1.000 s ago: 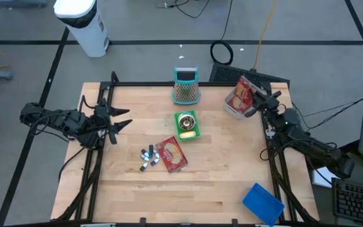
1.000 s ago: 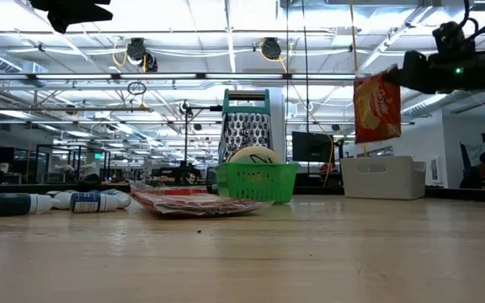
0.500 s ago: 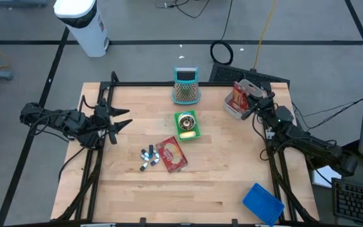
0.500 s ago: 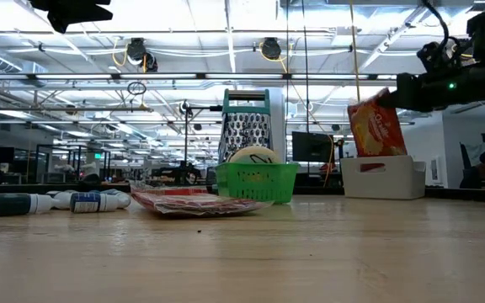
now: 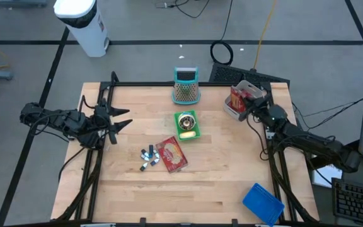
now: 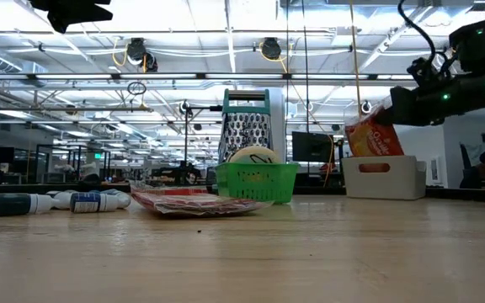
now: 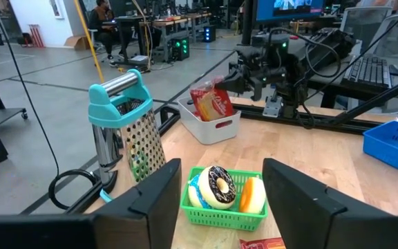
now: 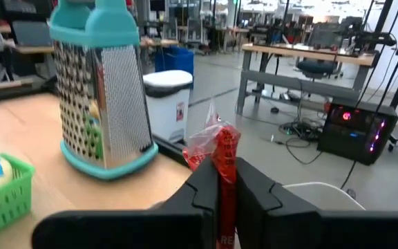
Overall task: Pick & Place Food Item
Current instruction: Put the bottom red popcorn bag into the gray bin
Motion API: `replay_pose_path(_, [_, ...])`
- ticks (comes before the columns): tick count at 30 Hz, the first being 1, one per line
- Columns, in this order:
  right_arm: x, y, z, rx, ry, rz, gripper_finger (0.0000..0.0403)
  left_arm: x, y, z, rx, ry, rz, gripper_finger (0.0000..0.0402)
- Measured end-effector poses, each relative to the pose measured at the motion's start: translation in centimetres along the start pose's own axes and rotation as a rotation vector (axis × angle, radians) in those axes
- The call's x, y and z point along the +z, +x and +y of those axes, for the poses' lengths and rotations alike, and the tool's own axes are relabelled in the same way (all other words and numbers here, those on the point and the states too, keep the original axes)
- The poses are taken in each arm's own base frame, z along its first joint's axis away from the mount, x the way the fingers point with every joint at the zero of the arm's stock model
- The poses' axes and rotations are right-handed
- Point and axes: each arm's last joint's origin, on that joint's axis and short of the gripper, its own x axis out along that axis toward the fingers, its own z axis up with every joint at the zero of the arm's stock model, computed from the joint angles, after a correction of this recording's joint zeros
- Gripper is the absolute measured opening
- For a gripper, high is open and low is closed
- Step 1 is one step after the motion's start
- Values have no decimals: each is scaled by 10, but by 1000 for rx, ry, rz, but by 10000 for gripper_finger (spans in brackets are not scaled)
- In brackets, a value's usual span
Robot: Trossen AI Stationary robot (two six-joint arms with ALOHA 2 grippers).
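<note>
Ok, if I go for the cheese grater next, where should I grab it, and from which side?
Probably take the grater by its teal top handle, coming from above. It stands upright at the table's far edge, the handle a crosswise bar a gripper could close across; the perforated metal body below widens downward and looks harder to pinch.

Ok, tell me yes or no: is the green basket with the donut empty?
No: the left wrist view shows the green basket holding a chocolate-topped donut and other pastries beside it.
</note>
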Motion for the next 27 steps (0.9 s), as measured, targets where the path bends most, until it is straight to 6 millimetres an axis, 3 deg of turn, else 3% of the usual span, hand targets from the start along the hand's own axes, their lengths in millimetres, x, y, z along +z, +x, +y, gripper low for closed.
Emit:
replay_pose_path(10, [-5, 3, 1, -4, -21, 50, 32, 0, 0, 0, 0, 0, -1, 205])
replay_pose_path(20, [-6, 3, -2, -85, -40, 64, 82, 0, 0, 0, 0, 0, 0, 204])
replay_pose_path(27, [-6, 3, -2, -105, -107, 67, 138, 0, 0, 0, 0, 0, 0, 198])
